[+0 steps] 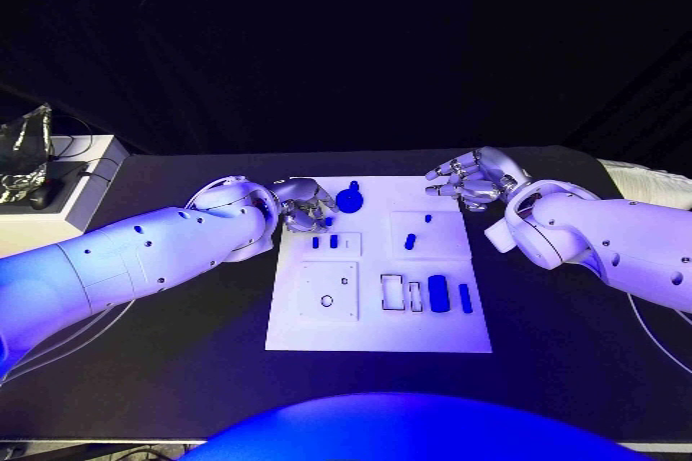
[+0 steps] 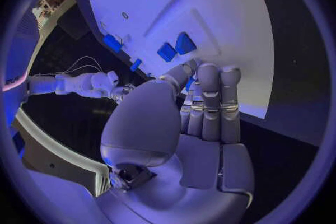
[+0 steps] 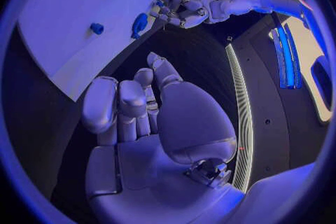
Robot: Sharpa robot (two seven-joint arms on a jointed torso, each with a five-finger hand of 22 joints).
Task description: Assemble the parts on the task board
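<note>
The white task board (image 1: 378, 326) lies in the middle of the black table. My left hand (image 1: 303, 205) hovers at the board's far left corner, fingers curled. Beside it, a blue knob-shaped part (image 1: 349, 197) sits on the board. My right hand (image 1: 469, 179) hangs over the far right corner, its fingers (image 3: 119, 103) curled in on nothing. Two small blue pegs (image 1: 325, 242) stand in a recess. A thick blue cylinder (image 1: 438, 293) and a thin bar (image 1: 466, 298) lie near the front right.
A blue peg (image 1: 410, 242) and a smaller one (image 1: 428, 219) sit in the right-hand square. A white box (image 1: 65, 196) with cables and a crinkled clear bag (image 1: 22, 146) stand at the table's far left. Bare black table surrounds the board.
</note>
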